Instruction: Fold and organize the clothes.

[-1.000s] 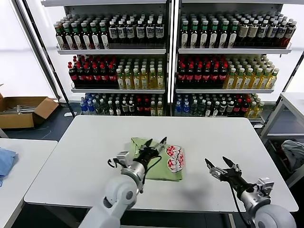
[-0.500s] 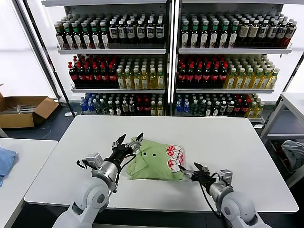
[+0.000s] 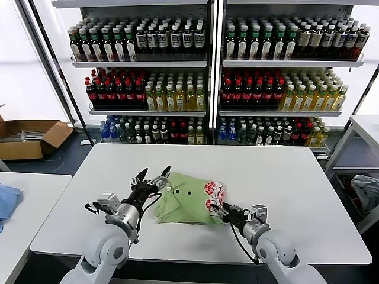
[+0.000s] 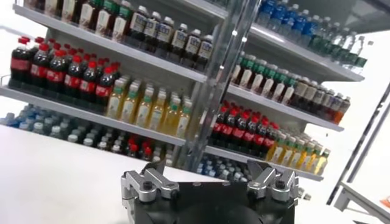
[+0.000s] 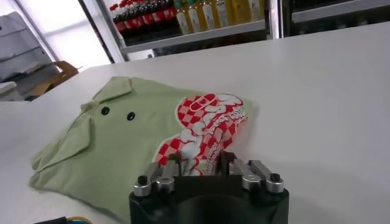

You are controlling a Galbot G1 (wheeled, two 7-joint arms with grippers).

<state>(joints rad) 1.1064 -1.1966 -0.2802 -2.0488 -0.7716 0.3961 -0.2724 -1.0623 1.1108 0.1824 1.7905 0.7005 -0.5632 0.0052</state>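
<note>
Pincer (image 3: 226,212) low at shirt (image 3: 186,198) edge

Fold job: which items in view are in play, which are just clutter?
In play:
- green polo shirt, folded on the white table
- right gripper at the shirt's printed edge
- left gripper, open, beside the collar

Clutter:
- bottle shelves behind
- cardboard box on the floor
- blue cloth on the side table
- grey cloth
</note>
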